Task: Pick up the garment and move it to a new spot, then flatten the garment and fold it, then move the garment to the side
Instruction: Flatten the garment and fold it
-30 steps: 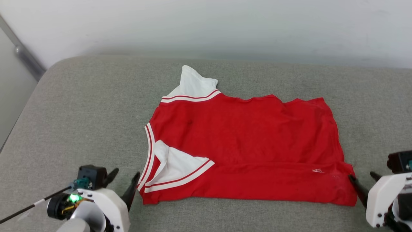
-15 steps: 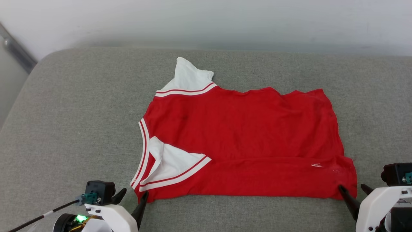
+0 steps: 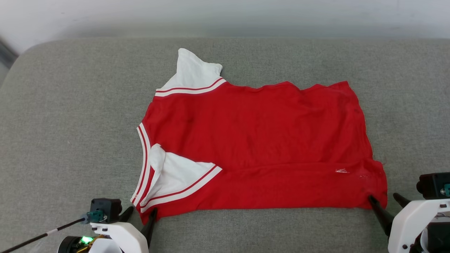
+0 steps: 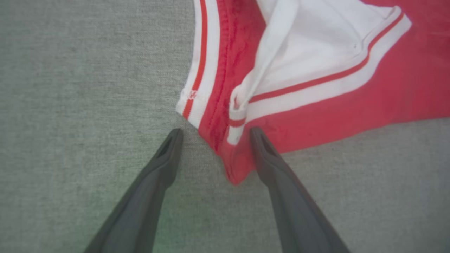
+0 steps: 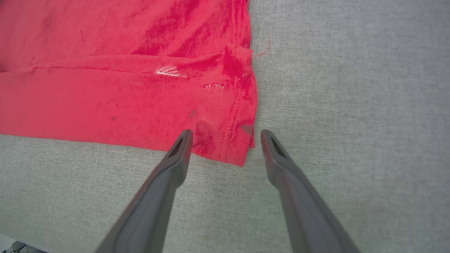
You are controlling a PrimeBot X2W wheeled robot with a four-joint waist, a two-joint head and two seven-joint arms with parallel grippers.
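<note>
The garment (image 3: 253, 140) lies spread on the grey cushion (image 3: 70, 123). It is red, with one white sleeve (image 3: 191, 72) sticking out at the far left and another (image 3: 175, 175) lying on top near the left. A strip along its near edge is folded over. My left gripper (image 3: 142, 211) is open and straddles the near left corner; in the left wrist view the left gripper (image 4: 215, 131) has the garment (image 4: 404, 88) corner between its fingers. My right gripper (image 3: 383, 197) is open at the near right corner. In the right wrist view the right gripper (image 5: 226, 133) has the garment (image 5: 105, 88) hem between its fingers.
A pale wall (image 3: 225, 14) runs behind the cushion's far edge. The cushion's rounded left corner (image 3: 21, 56) is at the upper left. A thin black cable (image 3: 38, 235) trails left from my left wrist. Bare grey fabric surrounds the garment on all sides.
The whole picture has shifted, so the camera has moved. Relative to the garment, both open grippers have moved only a little and are still at its near corners.
</note>
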